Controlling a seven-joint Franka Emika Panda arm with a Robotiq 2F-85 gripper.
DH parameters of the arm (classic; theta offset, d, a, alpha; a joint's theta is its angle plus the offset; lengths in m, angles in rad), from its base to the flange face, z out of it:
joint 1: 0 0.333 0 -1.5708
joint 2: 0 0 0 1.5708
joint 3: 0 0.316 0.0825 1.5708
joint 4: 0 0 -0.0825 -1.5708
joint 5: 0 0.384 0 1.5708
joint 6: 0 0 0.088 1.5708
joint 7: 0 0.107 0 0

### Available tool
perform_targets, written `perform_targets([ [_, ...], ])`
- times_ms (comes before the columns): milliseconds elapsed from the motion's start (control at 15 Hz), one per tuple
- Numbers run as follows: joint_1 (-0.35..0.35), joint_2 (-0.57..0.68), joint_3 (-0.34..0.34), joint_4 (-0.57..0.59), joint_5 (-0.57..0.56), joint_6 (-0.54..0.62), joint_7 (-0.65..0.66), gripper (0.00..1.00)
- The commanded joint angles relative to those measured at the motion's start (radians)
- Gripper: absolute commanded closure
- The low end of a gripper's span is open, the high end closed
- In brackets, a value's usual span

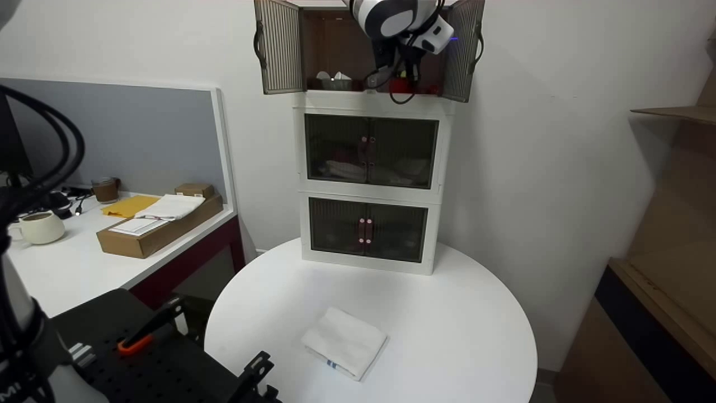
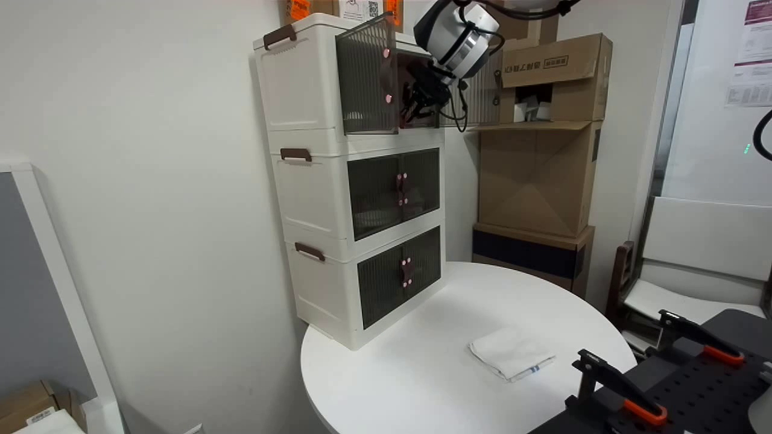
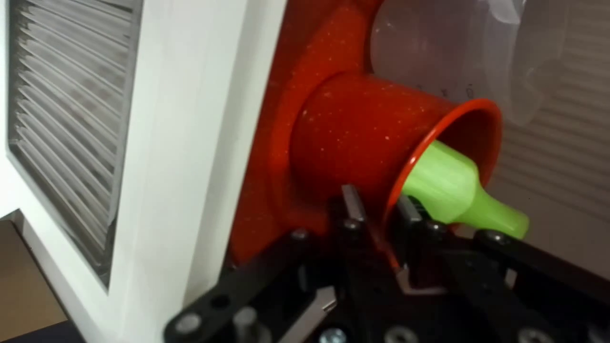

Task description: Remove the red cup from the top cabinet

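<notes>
A pale wall (image 1: pixel 559 184) is seen behind a round worktop (image 1: pixel 436 336), on which a white tower (image 1: pixel 372 193) is stood. At its head the top cabinet (image 1: pixel 335 50) is shown with its doors (image 1: pixel 283 50) swung wide, and in its opening the end effector (image 3: pixel 380 196) is held at the cup (image 3: pixel 352 138): the fingertips (image 3: pixel 353 205) are spaced apart, one by the cup's outside, one by its rim, with a narrow red edge between; whether anything is pinched cannot be told. The cup is set upright there, on what looks like a red dish (image 3: pixel 324 52). From its gloss and pale specks, enamelled metal is supposed: stiff, light, rather slippery, the coating liable to chip. It is best taken by the near side just below the rim, and squeezed modestly. The green piece (image 3: pixel 445 183) in its mouth seems loose, so the cup should be kept level.
</notes>
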Motion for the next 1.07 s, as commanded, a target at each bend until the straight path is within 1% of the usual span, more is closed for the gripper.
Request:
perform_targets([
  [0, -0.023, 0.019, 0.027, 0.042, -0.028, -0.022, 0.034, 1.00],
  [133, -0.030, 0.003, 0.039, 0.024, -0.017, -0.024, 0.023, 0.98],
  [467, -0.057, -0.062, 0.083, -0.043, 0.012, -0.025, -0.025, 0.98],
  [600, -0.065, -0.110, 0.095, -0.095, 0.019, -0.013, -0.054, 0.98],
  [1000, -0.076, -0.279, 0.080, -0.280, 0.016, 0.009, -0.130, 0.98],
])
